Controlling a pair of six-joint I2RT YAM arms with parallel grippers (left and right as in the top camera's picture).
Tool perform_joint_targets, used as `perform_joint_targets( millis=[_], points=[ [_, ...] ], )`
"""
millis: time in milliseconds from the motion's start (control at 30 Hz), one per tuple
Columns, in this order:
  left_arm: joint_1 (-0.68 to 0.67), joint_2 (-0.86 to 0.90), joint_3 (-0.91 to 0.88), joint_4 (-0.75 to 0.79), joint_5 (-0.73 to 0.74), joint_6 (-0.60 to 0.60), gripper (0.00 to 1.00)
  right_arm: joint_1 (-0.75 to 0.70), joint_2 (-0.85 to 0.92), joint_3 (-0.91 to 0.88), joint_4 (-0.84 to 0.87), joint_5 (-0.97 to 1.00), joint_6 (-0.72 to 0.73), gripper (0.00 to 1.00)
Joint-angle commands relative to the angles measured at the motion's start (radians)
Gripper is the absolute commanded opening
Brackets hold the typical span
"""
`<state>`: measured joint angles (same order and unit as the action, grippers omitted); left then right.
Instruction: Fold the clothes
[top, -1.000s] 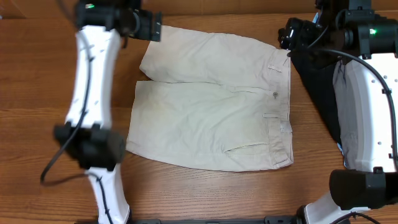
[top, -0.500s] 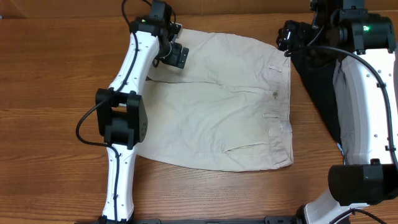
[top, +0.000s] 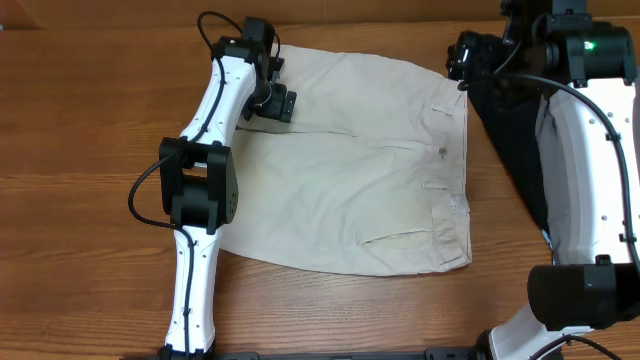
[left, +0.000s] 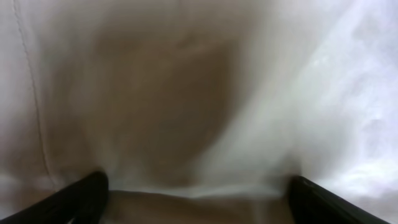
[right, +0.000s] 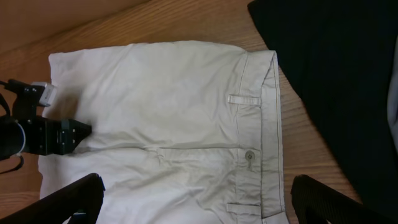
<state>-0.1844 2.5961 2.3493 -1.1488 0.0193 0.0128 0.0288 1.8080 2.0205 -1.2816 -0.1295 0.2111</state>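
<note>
Khaki shorts (top: 350, 170) are seen spread flat on the wooden worktop (top: 80, 150) near the middle of its far edge, with the waistband turned toward the right edge and the legs toward the left. The left end effector (left: 198, 183) is pressed onto the far leg near its hem, fingers apart with cloth between them. The right end effector (right: 198, 182) is held above the waistband's far end, fingers spread wide, beside a black garment (top: 510, 140) at the right edge.
</note>
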Motion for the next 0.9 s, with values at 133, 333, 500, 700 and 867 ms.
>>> perform_joint_targets(
  millis=[133, 333, 500, 700, 867],
  points=[
    [0.080, 0.035, -0.019, -0.077, -0.083, -0.047, 0.96, 0.004, 0.002, 0.001, 0.004, 0.009, -0.005, 1.00],
    [0.164, 0.035, -0.019, -0.079, -0.074, 0.002, 0.96, 0.004, 0.002, 0.001, 0.001, 0.008, -0.005, 1.00],
    [0.205, 0.035, -0.019, -0.071, -0.076, 0.035, 0.96, 0.004, 0.002, 0.001, 0.001, 0.008, -0.004, 1.00],
    [0.235, 0.034, -0.016, -0.058, -0.082, 0.055, 0.99, 0.004, 0.002, 0.001, 0.012, 0.008, -0.001, 1.00],
    [0.235, -0.008, 0.039, -0.136, -0.083, 0.063, 1.00, 0.004, -0.003, 0.020, 0.014, 0.004, 0.003, 1.00]
  ],
)
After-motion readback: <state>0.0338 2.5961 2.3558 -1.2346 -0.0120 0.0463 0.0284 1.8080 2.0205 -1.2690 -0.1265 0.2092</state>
